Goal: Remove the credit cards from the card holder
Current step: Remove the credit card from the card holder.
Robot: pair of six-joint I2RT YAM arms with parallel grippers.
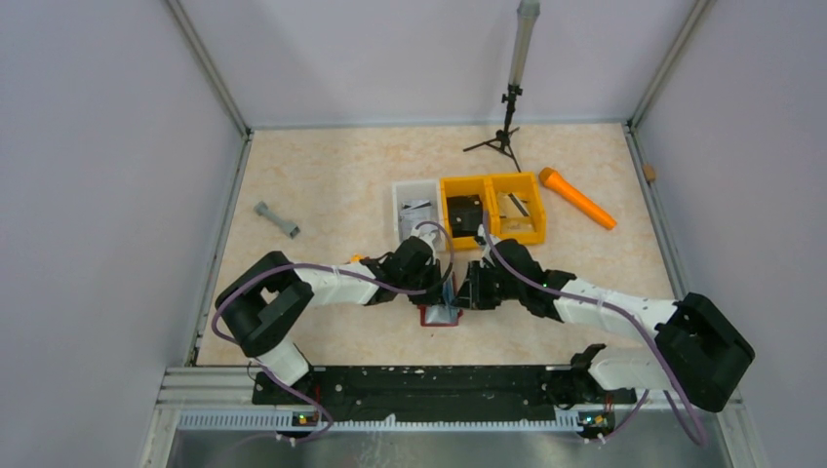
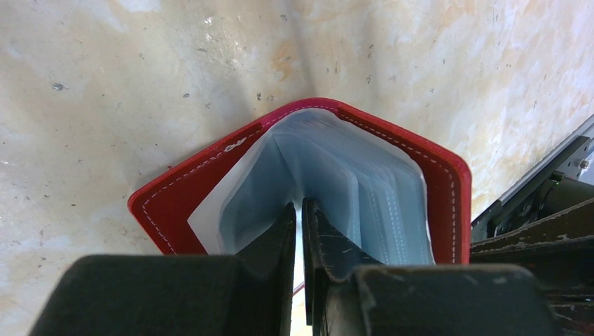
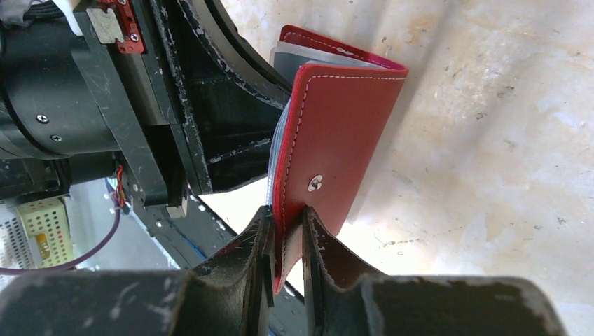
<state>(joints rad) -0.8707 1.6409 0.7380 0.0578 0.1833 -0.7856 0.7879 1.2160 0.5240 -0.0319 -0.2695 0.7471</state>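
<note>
Left wrist view is the one we'd work from here. The left gripper (image 2: 299,208) has its fingers (image 2: 280,234) nearly together, nipped onto one of the pale grey inner pockets (image 2: 329,175) of the card holder (image 2: 452,210), which stands open like a little book. We honestly can't tell whether any of the credit cards is inside that pinch or just the plastic leaf (the edges all look the same this close). In the right wrist view, the right gripper (image 3: 287,212) is clamped narrow on an edge of the red cover, just beside the snap stud (image 3: 315,183). From the top camera, the holder sits between the two grippers, around the middle of the table (image 1: 322,185) and nearer its near edge than its far one.

How we'd do this step:

- **Right side:** we'd use it as a firm anchor and not let it twist, since that cover looks floppy.
- **Left side:** it should pull slowly, straight along the pocket's opening.
- **If the whole holder follows:** we'd guess the leaf is being dragged, not a card. Then we'd let go and re-pinch on a proper card edge.

Thin cards probably slip easily, so a clean, square bite matters more than speed.
</note>
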